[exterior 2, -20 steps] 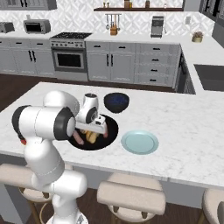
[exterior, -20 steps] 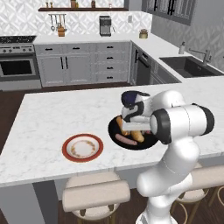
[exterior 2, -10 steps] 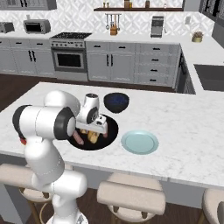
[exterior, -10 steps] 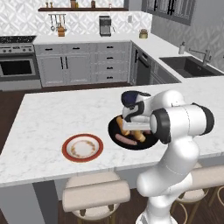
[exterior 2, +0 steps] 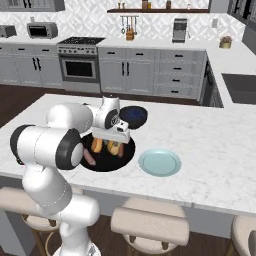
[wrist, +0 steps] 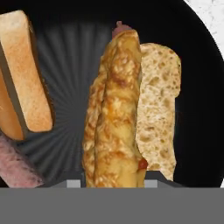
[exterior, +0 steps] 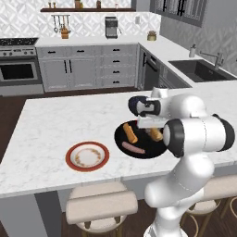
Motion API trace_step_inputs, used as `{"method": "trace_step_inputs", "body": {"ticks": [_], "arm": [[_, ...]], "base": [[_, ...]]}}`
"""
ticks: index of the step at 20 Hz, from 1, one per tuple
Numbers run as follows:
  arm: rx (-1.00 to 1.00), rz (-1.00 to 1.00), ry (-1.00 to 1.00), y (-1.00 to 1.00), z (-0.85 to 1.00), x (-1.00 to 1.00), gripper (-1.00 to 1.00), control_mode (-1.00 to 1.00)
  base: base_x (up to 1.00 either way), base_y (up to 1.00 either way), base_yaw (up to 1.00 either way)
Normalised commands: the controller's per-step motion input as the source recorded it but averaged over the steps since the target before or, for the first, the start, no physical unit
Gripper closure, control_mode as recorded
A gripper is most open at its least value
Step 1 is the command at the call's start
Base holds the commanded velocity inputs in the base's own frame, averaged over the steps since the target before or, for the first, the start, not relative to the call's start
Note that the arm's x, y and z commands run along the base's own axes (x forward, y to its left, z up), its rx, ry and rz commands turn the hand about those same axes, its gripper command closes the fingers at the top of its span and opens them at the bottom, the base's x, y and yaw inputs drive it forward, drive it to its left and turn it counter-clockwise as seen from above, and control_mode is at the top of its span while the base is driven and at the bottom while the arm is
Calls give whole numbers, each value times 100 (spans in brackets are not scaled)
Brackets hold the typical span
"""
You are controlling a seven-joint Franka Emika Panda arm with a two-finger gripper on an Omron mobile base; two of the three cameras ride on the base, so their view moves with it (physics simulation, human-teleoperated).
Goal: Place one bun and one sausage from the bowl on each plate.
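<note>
Jaws clamped on a bun (wrist: pixel 114 113) — it stands lengthwise between them, over the black bowl (wrist: pixel 78 52).

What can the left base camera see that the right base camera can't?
The left base view has the cream plate with the red-orange rim, sitting bare on the counter. The right base view has the pale blue plate, also bare, plus the small dark-blue bowl and a microwave. Both views share the black bowl, a bun and a sausage in it, and the white arm.
</note>
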Motion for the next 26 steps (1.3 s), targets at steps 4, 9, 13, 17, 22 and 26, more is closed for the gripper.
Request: {"method": "trace_step_inputs", "body": {"ticks": [4,9,13,17,22,26], "arm": [[0,0,0,-100,21,0,100,-100],[2,0,0,-100,-6,-4,100,-100],[7,0,-1,-100,-1,0,100,-100],[18,2,-10,-100,-7,0,100,-100],[9,5,-1,-97,-28,10,100,-100],[1,10,0,-50,-41,8,100,-100]], "base": [[0,0,0],[0,0,0],[0,0,0],[0,0,0],[0,0,0],[0,0,0]]}}
